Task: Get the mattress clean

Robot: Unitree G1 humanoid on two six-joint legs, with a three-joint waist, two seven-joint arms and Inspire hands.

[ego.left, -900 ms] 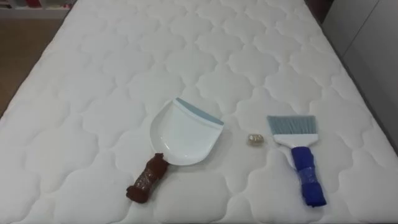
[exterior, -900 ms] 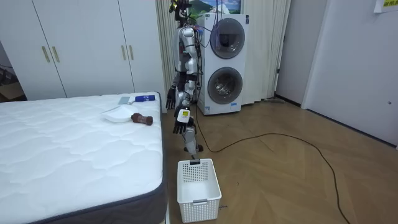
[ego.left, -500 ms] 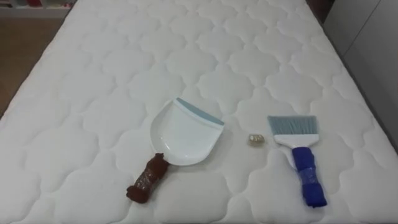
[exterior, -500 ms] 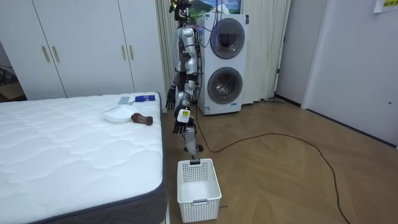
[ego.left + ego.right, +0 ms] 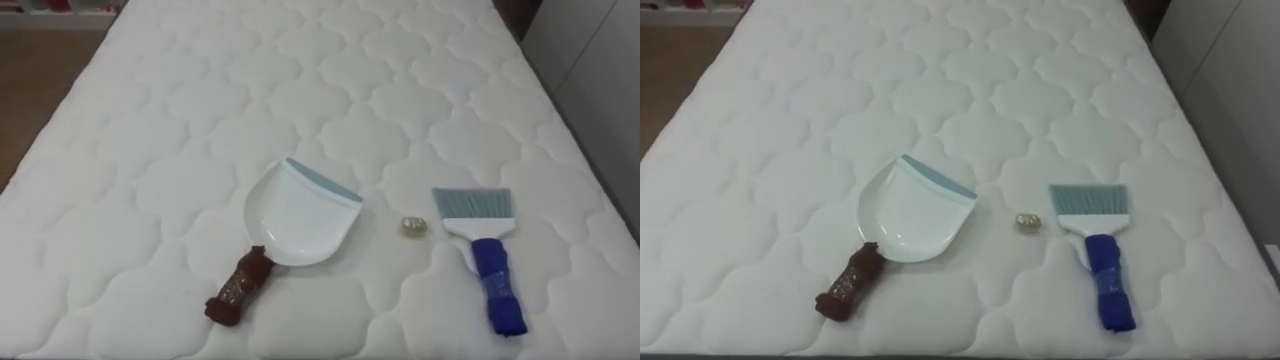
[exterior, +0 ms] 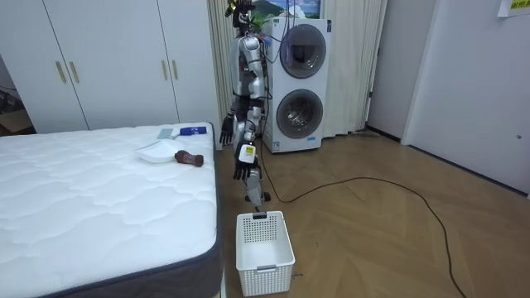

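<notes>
Left eye view looks down on the bed (image 5: 150,120), a white quilted mattress w/ three things near its close edge. On the left lies a white dustpan (image 5: 300,212) w/ a grey-blue lip. Its mouth is turned away from the robot and its brown handle points back toward the near left. On the right lies a brush (image 5: 487,262), grey-blue bristles away, blue handle toward the robot. Between them, nearer to the brush and touching neither, sits a small crumpled scrap (image 5: 411,227) (pale; what it is I cannot tell).

Room view: the robot stands upright at the bed's edge, facing it, w/ washing machines (image 6: 296,87) behind. Both arms hang down. The right hand (image 6: 241,171) is by the mattress corner, the left hand (image 6: 225,131) a bit further off. The fingers of both look relaxed and hold nothing. A white basket (image 6: 265,242) stands on the floor beside the bed.
</notes>
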